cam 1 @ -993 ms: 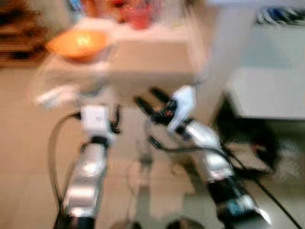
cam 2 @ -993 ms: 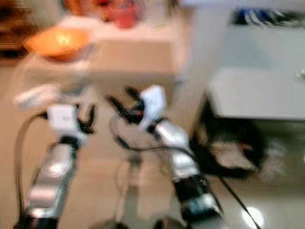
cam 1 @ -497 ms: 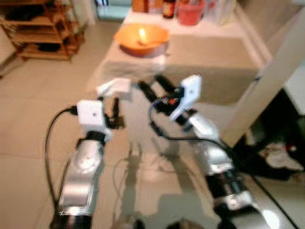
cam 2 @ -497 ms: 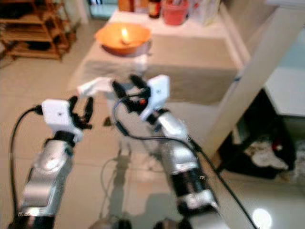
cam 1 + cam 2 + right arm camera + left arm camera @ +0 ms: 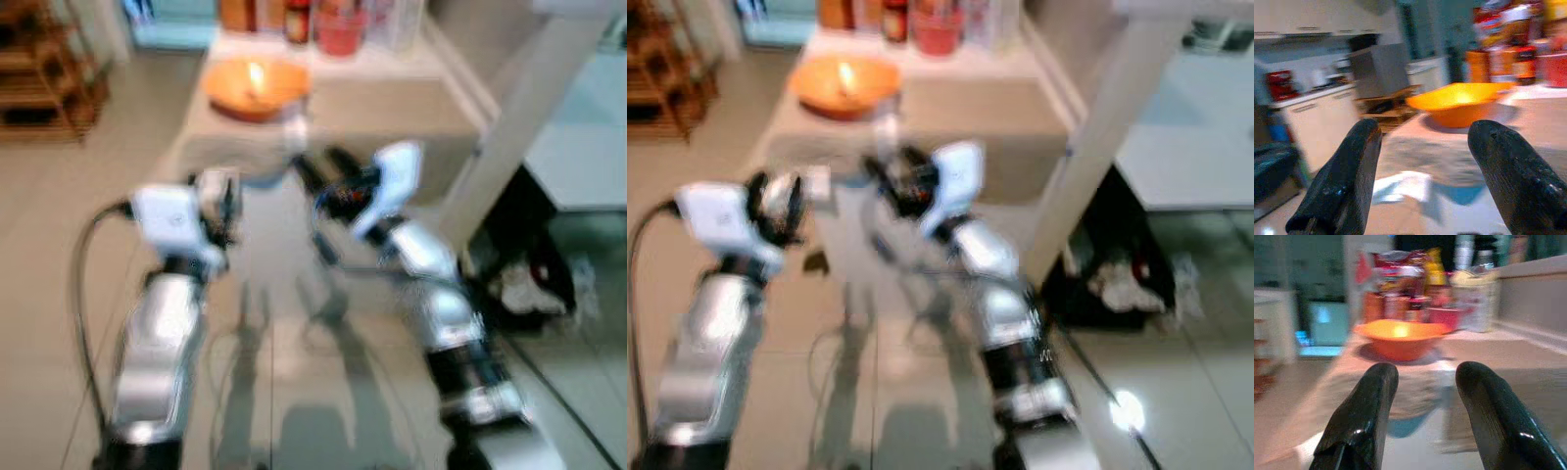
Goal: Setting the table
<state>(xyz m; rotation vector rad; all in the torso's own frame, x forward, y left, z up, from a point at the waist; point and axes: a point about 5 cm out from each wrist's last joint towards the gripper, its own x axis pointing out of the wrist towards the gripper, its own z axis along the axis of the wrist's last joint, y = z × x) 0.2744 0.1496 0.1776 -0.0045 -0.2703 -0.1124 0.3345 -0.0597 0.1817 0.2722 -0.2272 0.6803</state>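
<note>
The head views were blurred. Both silver arms reached forward over the pale tiled floor [image 5: 59, 255] toward a desk [image 5: 392, 108] covered with a beige cloth. The left claw [image 5: 1422, 421] was held short of the desk's near end, its two black fingers [image 5: 1359, 423] spread apart with nothing between them. The right claw [image 5: 1422, 181] was alongside it, a little nearer the desk, its fingers [image 5: 1342, 181] also wide apart and holding nothing.

An orange bowl [image 5: 255, 88] sat on the desk toward its left side, well ahead of both claws. Behind the bowl, at the far end of the desk, stood a red container [image 5: 339, 34] among jars and packets too blurred to tell apart. A white object [image 5: 1400, 186], perhaps a cloth or paper, lay at the desk's near edge, just ahead of the claws; its nature could not be told. A wooden shelf [image 5: 44, 88] stood off to the left on the floor.
</note>
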